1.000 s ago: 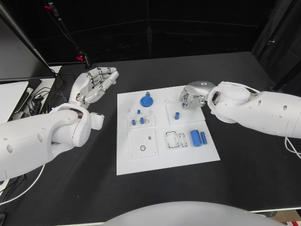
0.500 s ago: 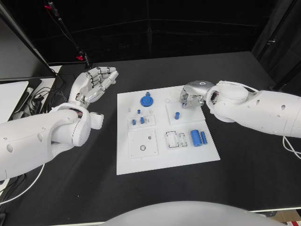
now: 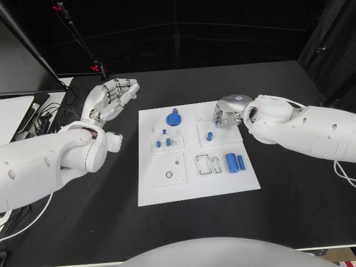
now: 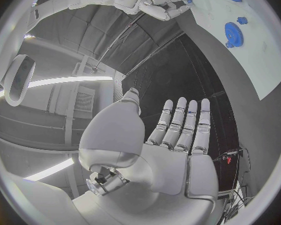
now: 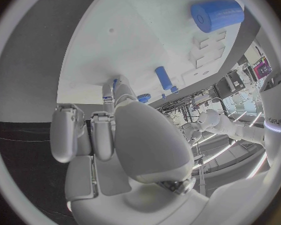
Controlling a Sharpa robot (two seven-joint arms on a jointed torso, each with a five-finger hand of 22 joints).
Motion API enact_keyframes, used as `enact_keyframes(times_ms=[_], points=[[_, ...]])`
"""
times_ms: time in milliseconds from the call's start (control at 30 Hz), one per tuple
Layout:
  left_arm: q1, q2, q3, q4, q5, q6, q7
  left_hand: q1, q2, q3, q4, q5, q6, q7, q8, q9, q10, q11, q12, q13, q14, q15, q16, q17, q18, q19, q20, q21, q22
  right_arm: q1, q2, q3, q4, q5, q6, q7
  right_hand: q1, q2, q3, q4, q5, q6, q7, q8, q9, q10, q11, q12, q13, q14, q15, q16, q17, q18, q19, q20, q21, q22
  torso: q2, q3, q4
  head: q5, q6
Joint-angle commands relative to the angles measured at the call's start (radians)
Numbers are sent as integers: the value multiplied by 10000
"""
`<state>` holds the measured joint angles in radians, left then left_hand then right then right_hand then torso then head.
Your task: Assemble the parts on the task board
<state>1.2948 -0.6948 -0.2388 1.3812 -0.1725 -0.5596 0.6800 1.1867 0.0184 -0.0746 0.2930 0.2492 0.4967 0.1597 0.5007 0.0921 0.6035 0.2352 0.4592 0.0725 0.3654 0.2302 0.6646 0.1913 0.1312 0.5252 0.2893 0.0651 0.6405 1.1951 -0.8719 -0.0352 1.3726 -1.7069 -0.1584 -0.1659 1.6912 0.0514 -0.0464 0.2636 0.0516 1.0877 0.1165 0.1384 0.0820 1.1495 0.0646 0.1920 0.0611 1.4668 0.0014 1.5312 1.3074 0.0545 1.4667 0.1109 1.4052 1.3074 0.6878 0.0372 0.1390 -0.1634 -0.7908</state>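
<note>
Item one, the task board [image 3: 196, 189]: we find a white plate lying flat in the middle of the black table [image 3: 290, 194].

Item two, the parts on it. We count a blue gear [image 3: 173, 119] near the board's far left corner (it also shows in the left wrist view [image 4: 232, 34]). A cluster of small blue pegs [image 3: 167, 142] stands on a small raised plate nearer the middle. One short blue peg [image 3: 209, 136] stands on another small plate, just beside the right hand. Two blue cylinders [image 3: 235, 162], one thick and one thin, lie side by side toward the board's right edge; the thick one appears large in the right wrist view [image 5: 217, 15].

Item three, the left hand [image 3: 110, 98]: it is held over the table to the left of the board, well apart from it, palm toward the board, fingers slightly curled and close together, nothing in it.

Item four, the right hand [image 3: 229, 112]: it hangs over the far right part of the board, fingers curled downward. Whether the fingertips hold anything we cannot tell.
</note>
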Motion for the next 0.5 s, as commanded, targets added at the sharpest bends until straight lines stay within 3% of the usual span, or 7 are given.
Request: enact_keyframes(times_ms=[33,500], points=[[12,4,10,-3,24,109,1560,5,101,-70,-16,36,-96,1168,40,-13,-99,-1,38,-9,-79,-9,37,-15,-113,97,0,60,-14,-55,-5,-42,48,-296,313,-160,92,-11,65,26,-38,114,5,35,9,101,-20,-71,-9,820,-95,-50,1590,-90,113,-98,-17,1794,5,1,-6,-13,-13],[4,-7,10,-37,24,146,1516,91,181,-134,-17,173,-125,1166,152,-36,-136,-4,157,-23,-86,-12,135,-115,-112,106,0,63,-61,-79,-78,-42,247,-397,-982,326,437,-27,403,-15,-34,519,39,89,28,625,-41,-389,-6,822,-128,-59,1580,-126,197,-149,104,1860,1,3,3,38,-49]])
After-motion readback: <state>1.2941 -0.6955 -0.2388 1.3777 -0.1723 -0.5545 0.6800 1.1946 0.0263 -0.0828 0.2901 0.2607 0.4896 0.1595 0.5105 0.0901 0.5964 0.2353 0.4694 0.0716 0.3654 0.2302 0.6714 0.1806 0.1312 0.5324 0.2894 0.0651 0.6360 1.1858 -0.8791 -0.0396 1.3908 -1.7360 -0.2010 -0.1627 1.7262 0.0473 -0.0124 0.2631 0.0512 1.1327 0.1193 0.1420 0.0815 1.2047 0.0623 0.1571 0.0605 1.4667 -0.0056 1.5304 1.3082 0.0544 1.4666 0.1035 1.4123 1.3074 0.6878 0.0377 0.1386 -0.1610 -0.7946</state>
